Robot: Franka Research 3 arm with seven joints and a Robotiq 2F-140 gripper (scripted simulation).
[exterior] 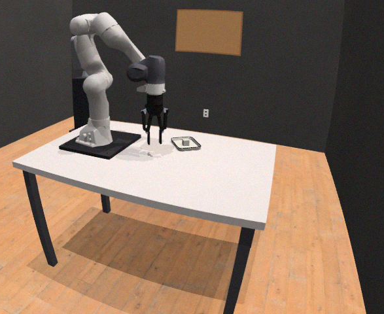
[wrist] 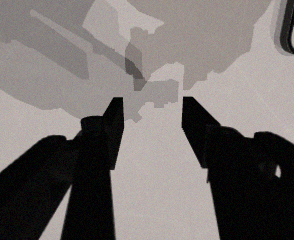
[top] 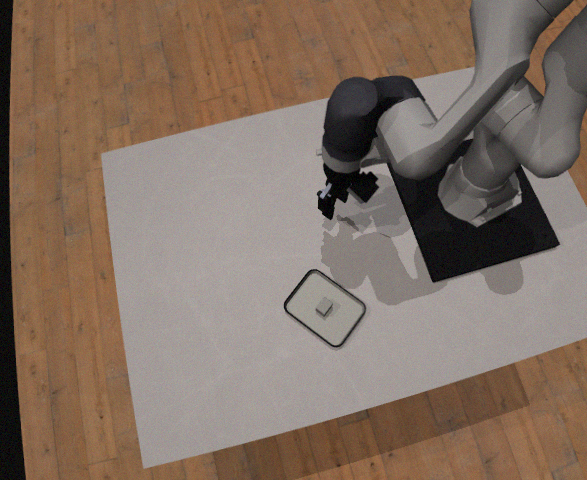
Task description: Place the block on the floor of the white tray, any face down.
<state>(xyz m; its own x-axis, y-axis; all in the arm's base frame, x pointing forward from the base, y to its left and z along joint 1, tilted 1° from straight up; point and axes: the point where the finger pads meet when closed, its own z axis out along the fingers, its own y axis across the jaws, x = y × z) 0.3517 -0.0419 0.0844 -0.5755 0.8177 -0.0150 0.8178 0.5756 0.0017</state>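
Top view shows the block (top: 325, 306) resting inside the white tray (top: 292, 316). Wrist view catches only the tray's corner, with the pincer (wrist: 148, 131) partly open, holding nothing above the desk (wrist: 152, 200).

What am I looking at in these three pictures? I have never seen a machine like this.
It is a robot arm, bolted to a dark base plate on a white table. At its end hangs a black gripper with two fingers, a mechanical hand of sorts.

One picture looks straight down from above, one looks from across the room, and the third comes from a camera on the arm's wrist, so you see the two dark fingers pointing at the table.

On the table sits a small white tray with a dark rim, and a small block rests on its floor. The gripper hangs beside the tray, fingers partly apart, holding nothing. The block is where it was meant to go.
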